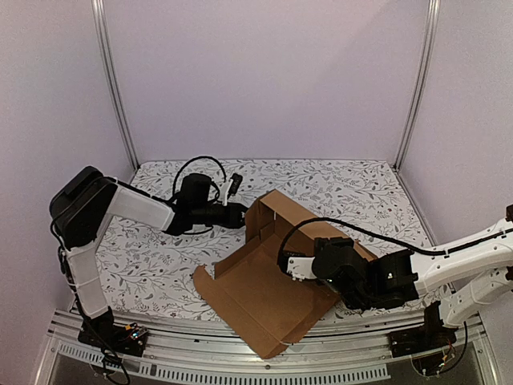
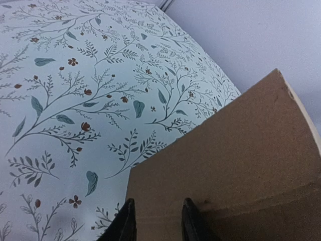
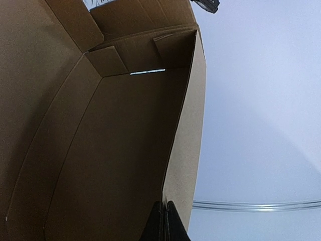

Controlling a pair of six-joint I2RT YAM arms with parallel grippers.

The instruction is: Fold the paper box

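Note:
The paper box (image 1: pixel 258 298) is a brown cardboard sheet, partly folded, lying in the middle of the table with its back and side walls raised. My left gripper (image 1: pixel 240 214) is at the box's far left wall; in the left wrist view its fingers (image 2: pixel 158 201) stand apart against the outer face of a cardboard panel (image 2: pixel 241 150), holding nothing. My right gripper (image 1: pixel 291 267) reaches in over the box's right side. In the right wrist view its fingers (image 3: pixel 165 203) are pinched shut on the thin edge of a raised wall (image 3: pixel 188 140), with the box interior (image 3: pixel 100 150) to the left.
A floral cloth (image 1: pixel 152 257) covers the table. A black cable loop (image 1: pixel 200 163) lies behind the left arm, and the right arm's cable (image 1: pixel 337 224) arches over the box. Metal frame posts (image 1: pixel 116 88) and pale walls enclose the table; a rail (image 1: pixel 240 365) runs along the near edge.

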